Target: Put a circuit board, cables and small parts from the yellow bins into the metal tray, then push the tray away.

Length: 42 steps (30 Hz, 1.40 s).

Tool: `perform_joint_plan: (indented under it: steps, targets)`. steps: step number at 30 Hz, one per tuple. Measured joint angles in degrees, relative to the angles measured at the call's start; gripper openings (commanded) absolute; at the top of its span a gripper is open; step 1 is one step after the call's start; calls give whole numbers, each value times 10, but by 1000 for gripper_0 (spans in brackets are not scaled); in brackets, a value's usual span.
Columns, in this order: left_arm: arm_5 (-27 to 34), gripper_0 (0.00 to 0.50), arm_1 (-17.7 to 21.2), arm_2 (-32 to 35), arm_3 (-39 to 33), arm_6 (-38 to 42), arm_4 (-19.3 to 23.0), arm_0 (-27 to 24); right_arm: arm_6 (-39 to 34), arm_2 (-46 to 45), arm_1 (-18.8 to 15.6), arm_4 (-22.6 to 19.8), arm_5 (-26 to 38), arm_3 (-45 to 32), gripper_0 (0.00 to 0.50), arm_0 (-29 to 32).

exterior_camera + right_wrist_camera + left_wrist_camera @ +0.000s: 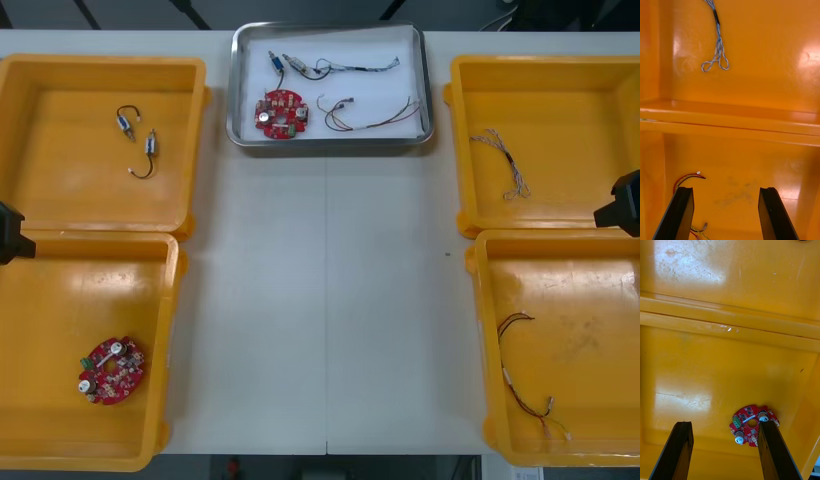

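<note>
The metal tray [330,144], white inside, stands at the table's far middle. It holds a red circuit board [282,111], a twisted blue and white cable [375,67], a red and yellow cable [378,120] and small metal parts [298,68]. At the table's left edge my left gripper [724,425] hangs open over the near left bin [60,300], above a second circuit board [751,425]. My right gripper [726,189] hovers open over the near right bin [585,300], with a red and yellow cable [685,179] beside one finger.
The far left bin [60,190] holds two small metal parts [125,122] with black cables. A twisted blue and white cable [505,160] lies in the far right bin [570,110]. Bare table stretches between the bins in front of the tray.
</note>
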Motion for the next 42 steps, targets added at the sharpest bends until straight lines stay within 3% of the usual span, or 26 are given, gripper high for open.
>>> perform_joint_plan:
  steps: [9,19,42]
  targets:
    - [0,500,0,0,0,0,0,0,1,-13,0,1,-46,31,500,48]
    - [0,500,0,0,0,0,0,0,6,-12,0,1,-50,75,500,51]
    - [0,500,0,0,0,0,0,0,7,8,10,17,-47,79,500,57]
